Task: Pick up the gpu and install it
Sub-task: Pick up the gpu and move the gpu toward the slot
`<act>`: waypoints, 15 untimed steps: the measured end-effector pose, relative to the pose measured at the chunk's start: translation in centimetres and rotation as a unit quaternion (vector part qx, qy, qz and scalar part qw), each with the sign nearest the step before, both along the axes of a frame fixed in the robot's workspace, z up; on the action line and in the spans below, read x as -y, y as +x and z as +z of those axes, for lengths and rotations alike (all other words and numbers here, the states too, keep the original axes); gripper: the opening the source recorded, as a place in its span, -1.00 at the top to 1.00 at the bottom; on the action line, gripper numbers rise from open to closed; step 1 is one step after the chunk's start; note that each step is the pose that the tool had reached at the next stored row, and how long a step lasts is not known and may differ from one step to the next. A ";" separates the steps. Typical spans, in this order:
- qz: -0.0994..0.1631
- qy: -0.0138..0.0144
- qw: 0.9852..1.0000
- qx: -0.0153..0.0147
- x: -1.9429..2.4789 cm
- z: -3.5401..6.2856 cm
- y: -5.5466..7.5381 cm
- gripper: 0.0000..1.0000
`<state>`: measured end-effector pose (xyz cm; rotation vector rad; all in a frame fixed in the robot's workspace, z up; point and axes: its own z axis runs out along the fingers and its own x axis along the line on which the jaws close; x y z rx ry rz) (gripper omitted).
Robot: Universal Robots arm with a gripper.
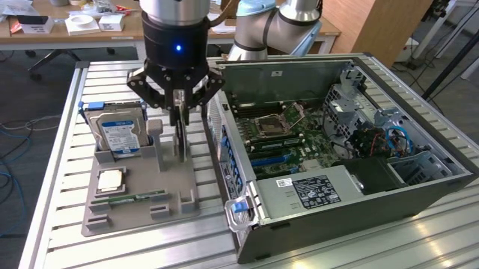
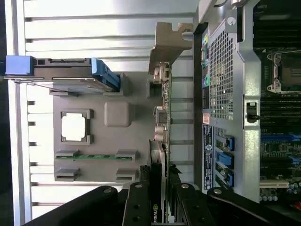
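The gpu [image 1: 182, 143] [image 2: 160, 155] is a thin black card with a green board edge and a silver end bracket, held on edge above a grey holder [image 1: 134, 216] [image 2: 103, 141] on the worktop [image 1: 67, 140], beside the open computer case [image 1: 351, 213]. The holder carries a hard drive [image 1: 120, 131], a processor chip [image 1: 110, 179] and a memory stick [image 1: 138, 197]. The card's long axis runs parallel to the case wall, bracket towards the hard-drive end. The tool [image 1: 179, 120] [image 2: 160, 188] is clamped on its upper edge

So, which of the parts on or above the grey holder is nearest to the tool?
The gpu: the thin black card held on edge, gripped by the tool. The hard drive stands beside it; the processor lies flat and the memory stick stands on its long edge.
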<state>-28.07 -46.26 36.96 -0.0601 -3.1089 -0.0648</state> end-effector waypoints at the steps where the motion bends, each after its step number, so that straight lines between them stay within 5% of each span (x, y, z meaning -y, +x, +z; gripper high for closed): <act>1: 0.000 0.000 1.000 0.000 0.00 0.45 0.0 0.48; 15: 0.000 0.000 1.000 0.000 0.00 5.55 0.0 0.48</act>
